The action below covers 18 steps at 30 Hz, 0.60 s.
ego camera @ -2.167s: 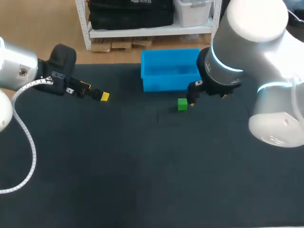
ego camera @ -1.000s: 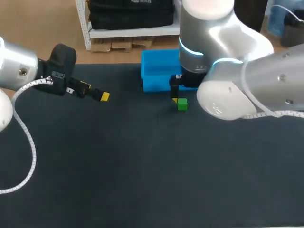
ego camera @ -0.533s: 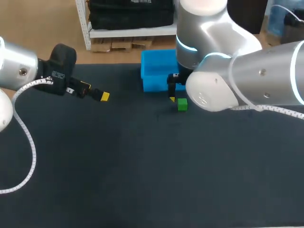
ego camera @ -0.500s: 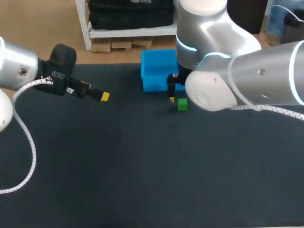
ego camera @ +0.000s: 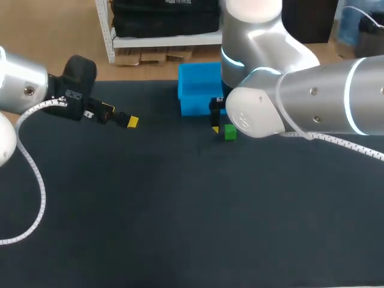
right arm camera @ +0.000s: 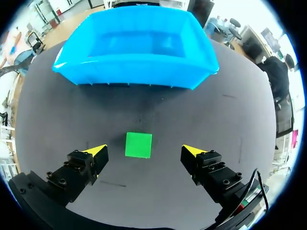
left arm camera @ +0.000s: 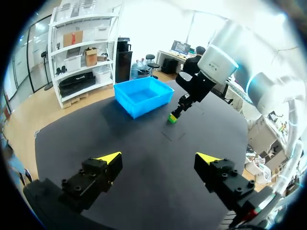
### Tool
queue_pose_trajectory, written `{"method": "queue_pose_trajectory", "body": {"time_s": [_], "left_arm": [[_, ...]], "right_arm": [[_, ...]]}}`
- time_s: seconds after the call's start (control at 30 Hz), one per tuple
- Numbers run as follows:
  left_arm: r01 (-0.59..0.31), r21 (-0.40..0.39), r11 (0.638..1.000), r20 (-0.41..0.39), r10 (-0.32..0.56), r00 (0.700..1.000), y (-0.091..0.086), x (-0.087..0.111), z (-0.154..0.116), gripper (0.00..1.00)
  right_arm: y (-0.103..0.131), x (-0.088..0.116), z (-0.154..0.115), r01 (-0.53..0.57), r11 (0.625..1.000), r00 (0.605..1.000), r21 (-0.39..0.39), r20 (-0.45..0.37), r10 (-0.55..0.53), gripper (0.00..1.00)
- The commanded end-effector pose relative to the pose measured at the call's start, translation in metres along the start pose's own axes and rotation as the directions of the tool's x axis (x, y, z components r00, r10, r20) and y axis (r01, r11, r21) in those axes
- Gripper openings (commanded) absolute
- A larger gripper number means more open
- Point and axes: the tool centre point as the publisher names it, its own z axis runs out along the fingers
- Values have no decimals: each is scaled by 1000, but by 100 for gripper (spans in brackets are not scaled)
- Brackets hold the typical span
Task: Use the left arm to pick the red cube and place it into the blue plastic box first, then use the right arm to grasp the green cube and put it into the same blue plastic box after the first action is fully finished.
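The green cube (ego camera: pixel 230 132) lies on the dark table just in front of the blue plastic box (ego camera: pixel 198 90). My right gripper (ego camera: pixel 217 126) hangs over the cube, mostly hidden under its own arm. In the right wrist view the gripper (right arm camera: pixel 145 151) is open, and the green cube (right arm camera: pixel 138 144) sits on the table between its fingers, touching neither. The blue box (right arm camera: pixel 134 77) stands just ahead. My left gripper (ego camera: pixel 127 121) hovers at the far left, open (left arm camera: pixel 158 158) and holding nothing; it looks toward the box (left arm camera: pixel 142 96) and cube (left arm camera: pixel 171 118). No red cube shows in any view.
My right arm (ego camera: pixel 300 108) stretches across the right half of the table and covers the box's right side. The dark mat (ego camera: pixel 180 216) reaches to the near edge.
My right arm has swung left, its gripper shifting slightly left beside the green cube in front of the box. The left arm and the cube have not moved.
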Motion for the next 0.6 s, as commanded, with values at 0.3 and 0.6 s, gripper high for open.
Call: {"method": "queue_pose_trajectory", "body": {"time_s": [0.3, 0.6], "left_arm": [[-2, 4, 1000, 9, 2, 1000, 1, 2, -1, 100], [-2, 4, 1000, 9, 2, 1000, 1, 2, -1, 100]], "right_arm": [[4, -5, 18, 6, 1000, 1000, 1, -28, -6, 100], [4, -9, 22, -4, 1000, 1000, -2, -27, 4, 100]]}}
